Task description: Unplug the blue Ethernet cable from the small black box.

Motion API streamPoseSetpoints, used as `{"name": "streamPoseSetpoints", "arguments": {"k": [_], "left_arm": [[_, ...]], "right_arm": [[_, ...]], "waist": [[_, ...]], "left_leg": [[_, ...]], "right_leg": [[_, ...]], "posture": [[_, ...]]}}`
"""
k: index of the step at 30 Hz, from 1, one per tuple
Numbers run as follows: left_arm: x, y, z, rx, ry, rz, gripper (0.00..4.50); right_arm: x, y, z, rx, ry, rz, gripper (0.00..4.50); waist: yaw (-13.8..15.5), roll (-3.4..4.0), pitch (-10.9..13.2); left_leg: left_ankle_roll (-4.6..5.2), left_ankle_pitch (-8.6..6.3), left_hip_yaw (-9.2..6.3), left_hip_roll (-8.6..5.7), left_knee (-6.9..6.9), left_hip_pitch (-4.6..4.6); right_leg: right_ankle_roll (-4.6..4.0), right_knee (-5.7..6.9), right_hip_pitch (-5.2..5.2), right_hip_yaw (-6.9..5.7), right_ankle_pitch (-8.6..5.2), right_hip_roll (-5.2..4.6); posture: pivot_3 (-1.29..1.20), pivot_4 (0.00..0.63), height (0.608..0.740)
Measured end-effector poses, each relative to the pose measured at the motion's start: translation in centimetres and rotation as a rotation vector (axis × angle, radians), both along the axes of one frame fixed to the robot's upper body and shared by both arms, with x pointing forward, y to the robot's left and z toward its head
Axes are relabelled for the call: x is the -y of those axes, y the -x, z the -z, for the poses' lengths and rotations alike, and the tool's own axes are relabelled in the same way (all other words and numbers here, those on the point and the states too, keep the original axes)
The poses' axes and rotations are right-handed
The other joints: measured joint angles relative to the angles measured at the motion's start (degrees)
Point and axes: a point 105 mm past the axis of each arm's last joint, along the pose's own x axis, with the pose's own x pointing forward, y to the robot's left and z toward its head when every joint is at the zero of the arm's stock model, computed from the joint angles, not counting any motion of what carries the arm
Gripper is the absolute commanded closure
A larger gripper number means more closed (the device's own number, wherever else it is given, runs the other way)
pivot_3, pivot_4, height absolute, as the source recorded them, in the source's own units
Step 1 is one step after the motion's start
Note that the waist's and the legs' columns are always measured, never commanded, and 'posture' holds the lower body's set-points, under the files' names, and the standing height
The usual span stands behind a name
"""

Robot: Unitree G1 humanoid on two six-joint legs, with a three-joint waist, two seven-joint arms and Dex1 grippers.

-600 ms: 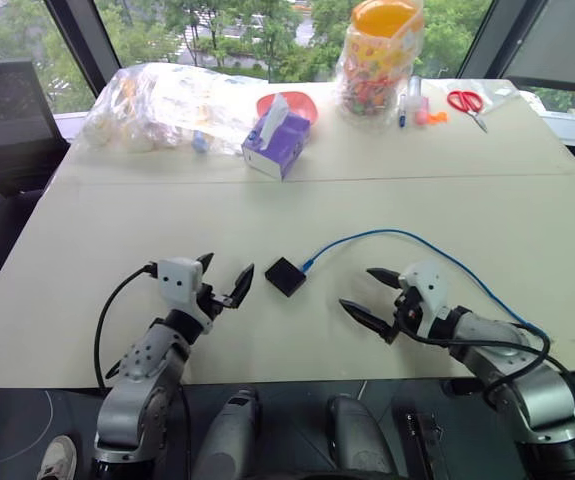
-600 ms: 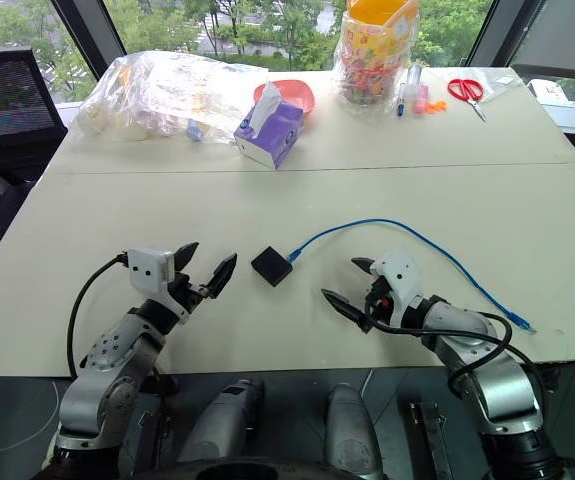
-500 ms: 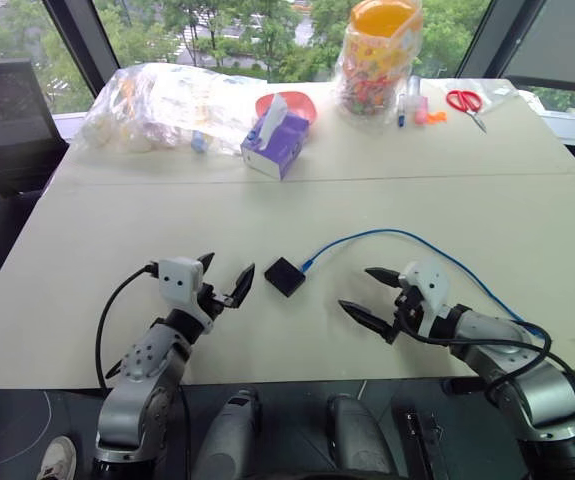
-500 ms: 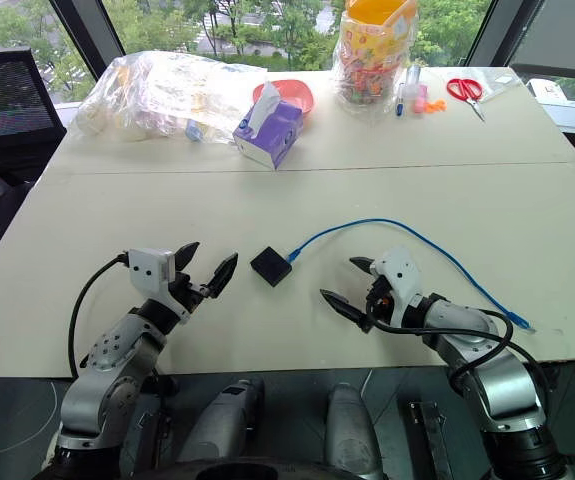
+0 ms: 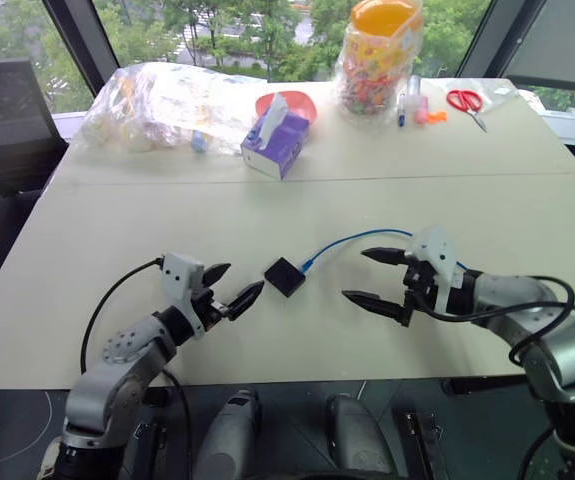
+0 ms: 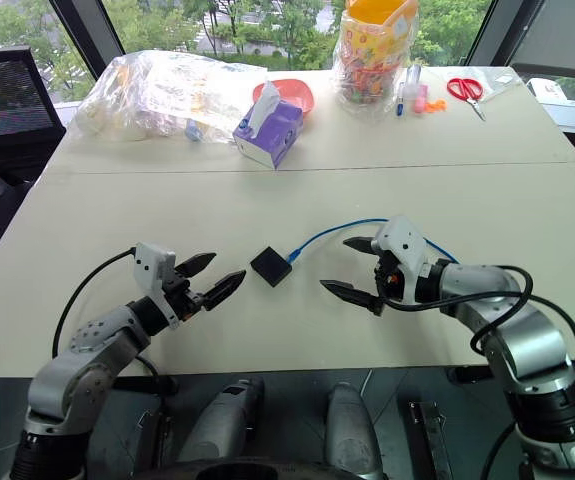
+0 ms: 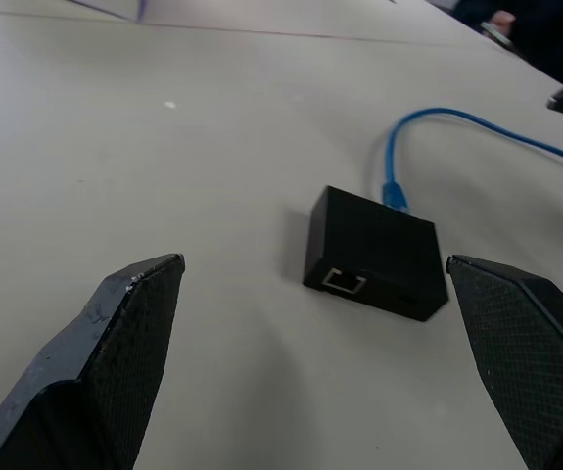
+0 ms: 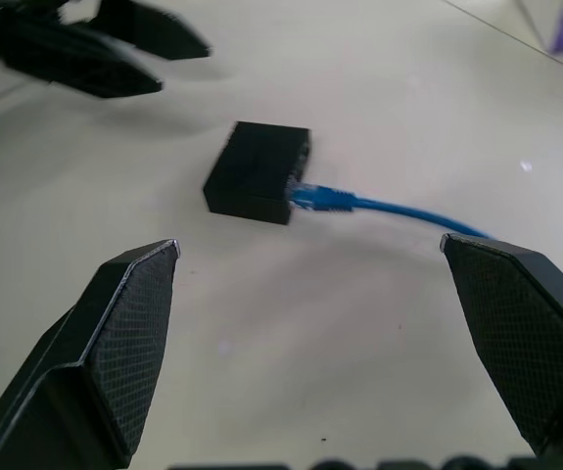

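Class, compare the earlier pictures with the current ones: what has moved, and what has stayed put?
Both open end effectors closed in on the small black box: the left end effector swung toward the box's left side, and the right end effector moved up over the blue Ethernet cable. Nothing was grasped. The cable is still plugged in, and the box has not moved.

One small black box [image 5: 285, 276] near the middle of the table [image 5: 267, 210], with one blue cable [image 5: 362, 237] plugged into it. Two grippers: left gripper [image 5: 232, 289] and right gripper [image 5: 375, 276], each with two black fingers. At the far edge: one purple tissue box [image 5: 276, 143], one red bowl [image 5: 292, 104], one clear plastic bag [image 5: 157, 103] far left, one jar with an orange lid [image 5: 379, 55], one pair of red scissors [image 5: 465, 102] far right.
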Motion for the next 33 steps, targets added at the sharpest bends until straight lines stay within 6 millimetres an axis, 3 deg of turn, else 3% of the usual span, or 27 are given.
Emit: {"name": "streamPoseSetpoints", "arguments": {"k": [5,12,19,26,31,33], "left_arm": [[-0.8,-0.5,-3.0,0.03,-0.026,0.109,0.01],[-1.1,-0.9,-3.8,0.038,-0.051,0.149,0.01],[-1.2,-0.9,-3.4,0.047,-0.068,0.128,0.01],[-1.4,-0.8,-3.2,0.069,-0.077,0.064,0.01],[-1.3,-0.4,-3.1,0.076,-0.086,0.041,0.01],[-1.3,-0.4,-3.3,0.086,-0.089,0.03,0.0]], "right_arm": [[-1.0,-1.7,-2.6,0.061,0.22,-0.214,0.0],[-3.8,-5.7,-2.5,0.16,0.491,-0.446,0.0],[-6.4,-8.7,-0.5,0.216,0.723,-0.619,0.0],[-7.1,-9.4,2.4,0.194,0.838,-0.737,0.0],[-8.6,-9.9,2.8,0.223,0.887,-0.786,0.0],[-8.9,-9.9,2.9,0.215,0.888,-0.795,0.56]], "waist": [[-0.5,-0.02,0.01],[-0.52,-0.02,0.04],[-0.73,-0.04,0.05],[-0.61,-0.03,0.05],[-1.48,-0.03,0.05],[-1.82,-0.03,0.05]], "left_leg": [[-0.11,-0.07,0.03,0.04,0.0,0.03],[0.0,0.01,0.04,0.03,-0.16,-0.01],[-0.07,0.06,0.02,0.01,-0.12,0.06],[-0.14,0.1,-0.02,0.01,-0.12,0.14],[-0.15,0.1,-0.03,0.04,-0.19,0.53],[-0.15,0.11,-0.08,0.04,-0.19,0.66]], "right_leg": [[0.0,-0.02,-0.01,-0.07,0.0,0.0],[0.04,0.01,-0.15,-0.05,0.03,0.02],[0.09,0.19,-0.13,-0.03,0.08,0.05],[0.24,0.38,-0.14,-0.01,0.16,0.09],[0.09,0.81,-0.04,0.04,0.04,0.12],[0.07,0.86,0.05,0.04,0.03,0.16]], "posture": [[0.0,0.15,0.728],[0.0,0.15,0.728],[0.0,0.15,0.728],[0.0,0.15,0.728],[0.0,0.15,0.728],[0.0,0.15,0.728]]}}
